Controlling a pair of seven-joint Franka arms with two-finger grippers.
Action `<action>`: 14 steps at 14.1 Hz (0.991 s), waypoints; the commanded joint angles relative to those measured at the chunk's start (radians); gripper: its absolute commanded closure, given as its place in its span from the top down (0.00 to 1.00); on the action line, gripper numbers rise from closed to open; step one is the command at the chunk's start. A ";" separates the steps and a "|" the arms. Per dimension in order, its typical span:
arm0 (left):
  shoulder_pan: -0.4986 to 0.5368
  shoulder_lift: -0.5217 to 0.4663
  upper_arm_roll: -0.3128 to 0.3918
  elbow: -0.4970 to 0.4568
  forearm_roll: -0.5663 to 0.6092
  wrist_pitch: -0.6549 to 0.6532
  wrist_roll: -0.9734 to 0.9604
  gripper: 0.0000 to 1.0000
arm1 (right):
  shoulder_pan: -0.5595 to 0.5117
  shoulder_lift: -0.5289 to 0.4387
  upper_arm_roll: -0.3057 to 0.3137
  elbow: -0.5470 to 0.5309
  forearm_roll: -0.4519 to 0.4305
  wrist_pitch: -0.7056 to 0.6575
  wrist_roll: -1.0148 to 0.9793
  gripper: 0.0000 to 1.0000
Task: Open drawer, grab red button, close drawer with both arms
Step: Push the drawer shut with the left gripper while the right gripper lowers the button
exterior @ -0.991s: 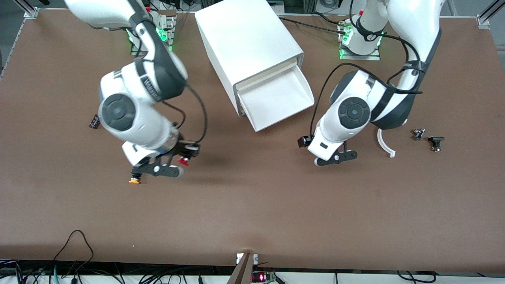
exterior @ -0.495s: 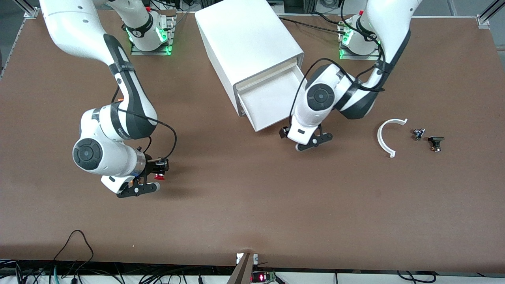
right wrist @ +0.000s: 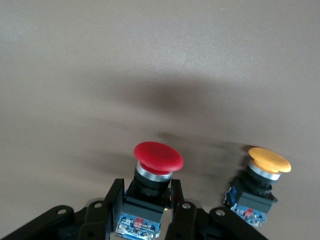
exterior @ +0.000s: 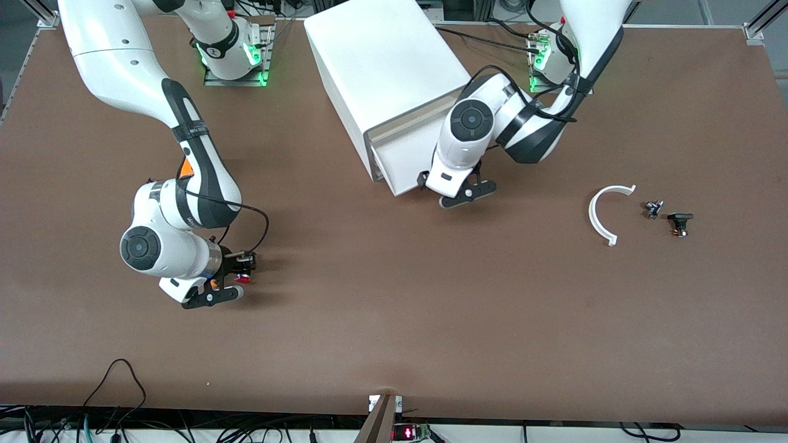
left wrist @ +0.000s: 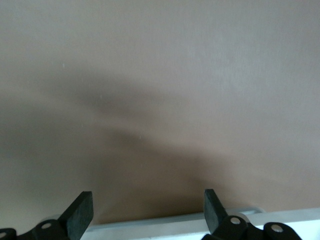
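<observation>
A: On the brown table (exterior: 394,320), how far along is it?

B: The drawer (exterior: 406,161) stands open. The right gripper (right wrist: 145,212), well apart from it, clamps the button (right wrist: 152,175); the left gripper (exterior: 463,191), spread empty, sits at the drawer's front. Closing remains.

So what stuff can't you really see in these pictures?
- Drawer, front view: the left arm covers much of it, so what is inside stays hidden.
- Two small dark parts near the white curved piece, front view: too small to name.
- Yellow-capped button, right wrist view: its far side is out of view.
- Button, right wrist view: the right gripper hides its sides.
</observation>
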 commanded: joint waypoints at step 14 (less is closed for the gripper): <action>0.088 -0.038 -0.174 -0.058 -0.120 -0.089 -0.018 0.98 | -0.074 -0.094 -0.010 -0.008 -0.004 -0.032 -0.074 1.00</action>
